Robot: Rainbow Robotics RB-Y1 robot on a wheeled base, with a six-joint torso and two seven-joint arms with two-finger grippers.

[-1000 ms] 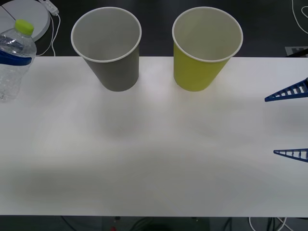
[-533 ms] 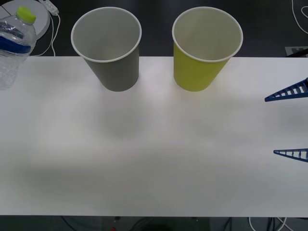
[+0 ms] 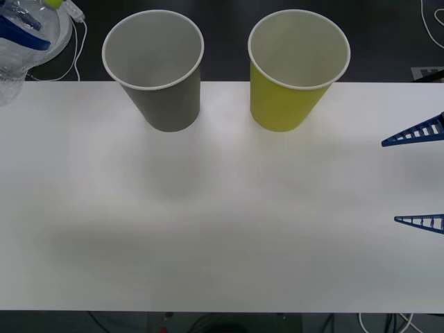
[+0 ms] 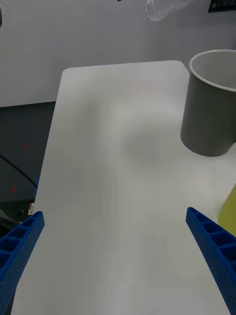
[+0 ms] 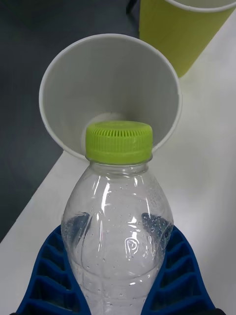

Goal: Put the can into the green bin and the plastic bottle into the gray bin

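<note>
While your left gripper (image 5: 118, 275) has its blue ribbed jaws clamped around the body of the small clear, ridged plastic bottle with the lime-green screw cap (image 5: 118, 206), that bottle hangs in the air at the far left corner of the white bench (image 3: 222, 229), lifted clear of the surface. From the left wrist view you see the cap pointing toward the mouth of the large gray tapered paper-cup-shaped bin with a white rim (image 3: 156, 69), so the carry toward that bin looks to be the step in hand.

Moving right, the gray bin stands upright at the back of the bench, and its pale inside looks empty from the front. Just beside it, apart and not touching, stands the large yellow-green tapered bin with a white rim (image 3: 295, 73), also upright; no can is visible inside it from this angle.

At the far right edge, your right gripper (image 3: 420, 177) waits high over the bench with its jaws spread wide apart and nothing between them.

Your next move, as you can judge it, calls for bringing the bottle across until it sits above the gray bin's opening, well inside the rim, before you let the left jaws part. A bottle released over the rim could tip the light bin.
</note>
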